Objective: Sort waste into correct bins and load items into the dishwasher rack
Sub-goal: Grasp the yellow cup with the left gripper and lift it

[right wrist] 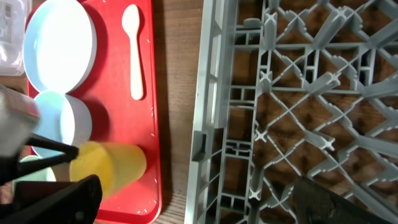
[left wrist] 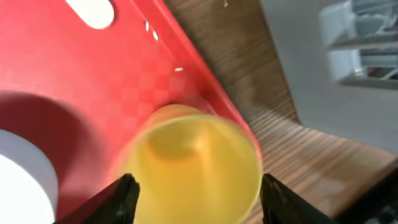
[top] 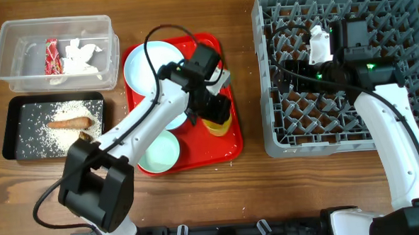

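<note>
Left tool (left wrist: 199,186) is down on the yellow cup (left wrist: 199,165), one finger on each side of its wall near the rim. The wrist view is blurred, so I can't tell whether the pads are clamping or just flanking it. The cup stands upright at the right edge of the red serving tray (top: 229,151), on the side facing the dishwasher rack (top: 403,10). Right tool (right wrist: 196,183) hangs over the rack's left part, fingers spread wide with nothing between them. Also on the red tray: the light blue plate (top: 143,64) at the back left, the light blue bowl (right wrist: 62,121) just in front of it and partly under the left arm, the pale green bowl (top: 159,151) at the front, and the white spoon (right wrist: 134,53) lying flat beside the plate. The clear tub (top: 53,21) at the counter's (top: 283,192) far left holds the red-and-white wrapper (top: 52,57) and the crumpled paper (top: 79,56). The black tray (top: 11,126) sits directly in front of the tub. It has rice grains (top: 40,139) scattered over it and the carrot-like stick (top: 72,124) lying across the middle. The small brown lump (top: 85,136) is near the tray's front right corner.
</note>
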